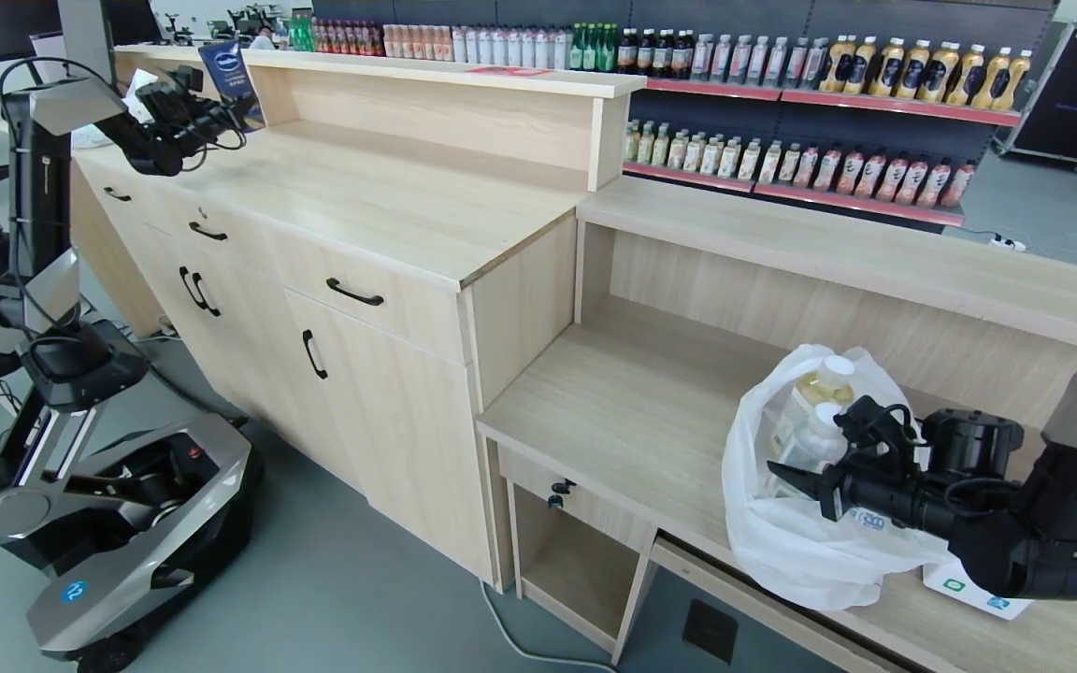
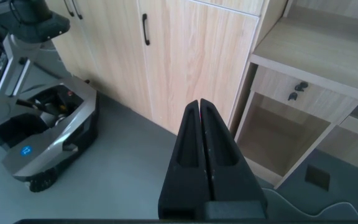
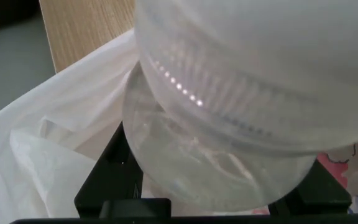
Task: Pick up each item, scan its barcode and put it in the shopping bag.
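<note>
At shopping bag (image 1: 782, 551) mouth, right claw (image 1: 805, 447) around clear bottle (image 3: 229, 155).

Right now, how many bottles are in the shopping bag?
2: a yellowish bottle at the back, a clear bottle in the right pincer; the shopping bag may hide others.

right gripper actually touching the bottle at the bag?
Touching. In the right wrist view the clear bottle sits wedged between the black fingers of the right gripper, no gap on either side, above the open shopping bag.
</note>
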### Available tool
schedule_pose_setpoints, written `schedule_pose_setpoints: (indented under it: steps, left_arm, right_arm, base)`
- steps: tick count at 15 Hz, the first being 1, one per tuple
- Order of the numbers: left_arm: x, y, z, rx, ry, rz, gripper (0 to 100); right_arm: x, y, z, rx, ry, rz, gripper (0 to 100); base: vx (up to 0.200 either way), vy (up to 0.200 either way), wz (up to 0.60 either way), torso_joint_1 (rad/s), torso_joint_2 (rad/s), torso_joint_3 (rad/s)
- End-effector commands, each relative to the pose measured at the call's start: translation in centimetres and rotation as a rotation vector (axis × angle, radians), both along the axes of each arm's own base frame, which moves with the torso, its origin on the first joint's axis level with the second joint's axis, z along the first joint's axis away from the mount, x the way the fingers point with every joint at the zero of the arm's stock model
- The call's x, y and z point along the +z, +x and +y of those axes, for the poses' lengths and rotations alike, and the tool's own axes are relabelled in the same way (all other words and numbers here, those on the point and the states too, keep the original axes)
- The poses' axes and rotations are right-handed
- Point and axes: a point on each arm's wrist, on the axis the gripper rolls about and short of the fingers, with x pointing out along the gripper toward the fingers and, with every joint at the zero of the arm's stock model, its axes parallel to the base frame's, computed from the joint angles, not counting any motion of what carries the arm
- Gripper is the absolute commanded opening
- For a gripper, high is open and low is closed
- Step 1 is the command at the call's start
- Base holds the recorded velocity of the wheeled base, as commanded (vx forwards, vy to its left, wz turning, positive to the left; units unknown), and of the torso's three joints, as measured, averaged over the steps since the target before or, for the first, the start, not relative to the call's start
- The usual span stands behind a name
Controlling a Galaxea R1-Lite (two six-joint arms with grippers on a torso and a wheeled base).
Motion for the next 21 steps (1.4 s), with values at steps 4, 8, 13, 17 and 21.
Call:
schedule_pose_setpoints:
  steps: [4,8,13,17,21]
  left_arm:
    - [0.0,0.0,0.0,0.000,0.000,0.000,0]
    - [0.0,0.0,0.0,0.000,0.000,0.000,0]
    - [0.0,0.0,0.0,0.000,0.000,0.000,0]
    - [0.0,0.0,0.0,0.000,0.000,0.000,0]
    - [0.0,0.0,0.0,0.000,0.000,0.000,0]
  right_arm:
    - [0.7,-0.6,-0.6,-0.012,0.006,0.000,100]
    - [1.6,-1.0,-1.1,0.009,0.025,0.017,100]
    - [7.0,-3.2,-1.4,0.003,0.025,-0.030,100]
    - [14.5,-11.5,-2.1,-0.111,0.113,-0.005,100]
    - [17.3,-16.9,-2.4,-0.194,0.074,-0.082,100]
  base:
    - [0.000,0.000,0.00,0.000,0.00,0.000]
    - [0.000,0.000,0.00,0.000,0.00,0.000]
    - [0.000,0.000,0.00,0.000,0.00,0.000]
    - [0.000,0.000,0.00,0.000,0.00,0.000]
    - [0.000,0.000,0.00,0.000,0.00,0.000]
